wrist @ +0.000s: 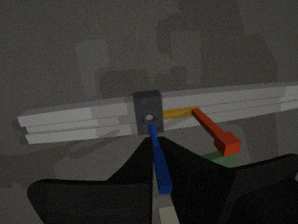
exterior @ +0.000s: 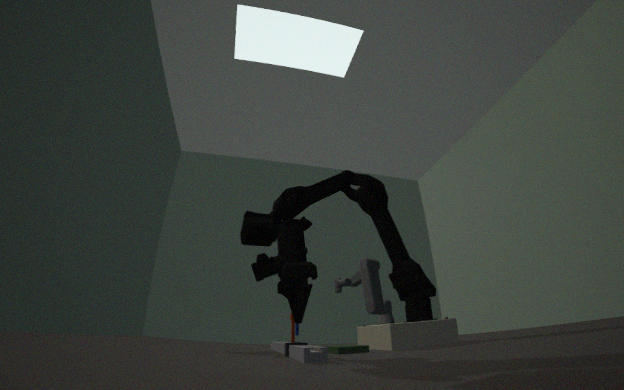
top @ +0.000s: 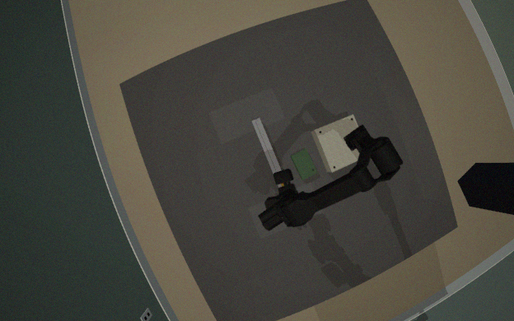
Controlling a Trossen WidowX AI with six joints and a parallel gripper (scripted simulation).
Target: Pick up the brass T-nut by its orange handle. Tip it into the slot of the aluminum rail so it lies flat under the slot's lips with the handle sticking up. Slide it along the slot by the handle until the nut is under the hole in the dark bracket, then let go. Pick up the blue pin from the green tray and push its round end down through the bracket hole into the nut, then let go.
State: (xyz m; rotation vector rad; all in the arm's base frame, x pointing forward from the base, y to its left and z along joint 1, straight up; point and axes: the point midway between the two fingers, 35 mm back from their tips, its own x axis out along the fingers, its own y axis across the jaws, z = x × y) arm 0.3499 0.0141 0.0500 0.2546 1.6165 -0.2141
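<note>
Blue pin [exterior: 297,329] [wrist: 160,161] is clamped in the tool [exterior: 299,321] [wrist: 153,143] above the dark bracket [exterior: 287,349] [wrist: 148,106]; no lettering is readable.

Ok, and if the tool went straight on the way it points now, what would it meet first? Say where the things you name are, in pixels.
Probably the dark bracket [wrist: 141,112], met first by the blue pin [wrist: 160,162] [exterior: 297,329] in the tool [wrist: 153,143] [exterior: 299,320]; whether the pin's tip lines up with the hole is unclear from this angle.

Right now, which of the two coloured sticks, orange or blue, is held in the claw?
The blue one: the claw grips it; the orange one stands beside, outside the fingers.
</note>
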